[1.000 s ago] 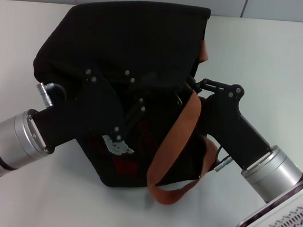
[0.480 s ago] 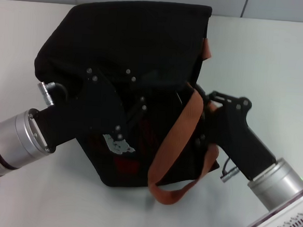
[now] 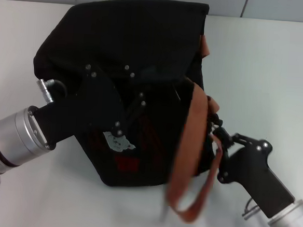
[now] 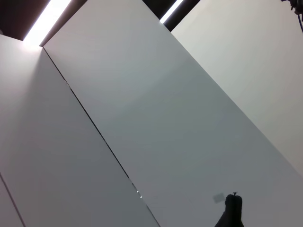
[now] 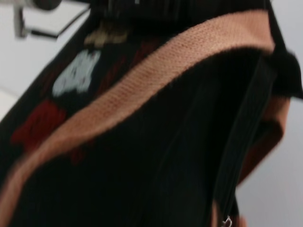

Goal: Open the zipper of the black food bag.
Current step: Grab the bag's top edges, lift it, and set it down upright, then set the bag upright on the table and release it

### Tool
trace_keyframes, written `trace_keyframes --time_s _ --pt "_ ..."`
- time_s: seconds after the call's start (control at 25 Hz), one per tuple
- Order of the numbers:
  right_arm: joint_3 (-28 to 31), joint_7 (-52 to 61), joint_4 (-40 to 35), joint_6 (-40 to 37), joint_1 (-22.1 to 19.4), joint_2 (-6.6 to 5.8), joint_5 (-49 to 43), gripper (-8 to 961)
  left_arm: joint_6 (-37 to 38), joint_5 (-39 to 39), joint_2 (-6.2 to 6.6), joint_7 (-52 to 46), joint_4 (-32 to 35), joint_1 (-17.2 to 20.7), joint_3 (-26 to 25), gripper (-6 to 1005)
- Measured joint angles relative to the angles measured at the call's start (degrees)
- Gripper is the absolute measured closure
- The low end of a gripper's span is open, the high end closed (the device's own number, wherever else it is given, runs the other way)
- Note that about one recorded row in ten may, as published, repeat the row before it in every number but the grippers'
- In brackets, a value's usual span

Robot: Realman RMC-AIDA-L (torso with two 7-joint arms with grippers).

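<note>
Soft-sided and slumping, the black food bag (image 3: 129, 65) lies tipped on the white tabletop (image 3: 268, 75) between both arms. At left, the left gripper (image 3: 123, 114) presses against the bag's dark side near the bear patches (image 3: 118, 141); whether its jaws are parted or clamped cannot be told against the black fabric. An orange-brown strap handle (image 3: 188, 147) loops across the middle. At right, the right gripper (image 3: 215, 131) sits at the bag's edge beside the strap, its jaws closed. The zipper (image 5: 241, 142) runs as a ribbed black line; its small silver pull tab (image 5: 227, 221) looks the place to pinch, though limp cloth will likely need bracing.
</note>
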Motion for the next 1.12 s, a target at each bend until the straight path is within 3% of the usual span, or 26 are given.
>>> trace_keyframes --time_s 0.2,0.36,0.44,0.6,0.64,0.84,1.12 --pt "0.03 1.03 -1.49 -1.02 -1.39 0.0 0.04 928 -0.42 -0.09 0.0 -0.02 -0.42 -0.02 -0.7 887" --pt "0.03 5.05 -2.27 -8.63 -2.88 -0.08 0.07 923 -0.68 -0.06 0.02 -0.49 -3.88 0.62 -5.34 887" --pt "0.08 11.0 -4.23 -15.34 -3.89 -0.13 0.14 920 -0.77 -0.15 0.0 -1.22 -6.72 2.49 -9.75 887" --pt "0.08 19.09 -6.68 -20.34 -4.03 -0.23 0.15 915 -0.8 -0.13 0.04 -3.79 -9.43 8.45 -16.2 888" --pt "0.07 23.81 -8.35 -22.11 -3.79 -0.26 0.15 879 -0.94 -0.11 0.08 -8.42 -9.56 11.24 -19.77 888" --pt "-0.46 30.98 -10.4 -25.79 -3.11 -0.42 -0.15 689 -4.79 0.19 0.25 -20.21 -8.91 14.69 -22.52 887" --pt "-1.47 38.57 -13.97 -31.26 -2.66 -0.56 -2.31 366 -10.14 4.3 0.06 -20.92 -10.6 14.33 -21.13 891"
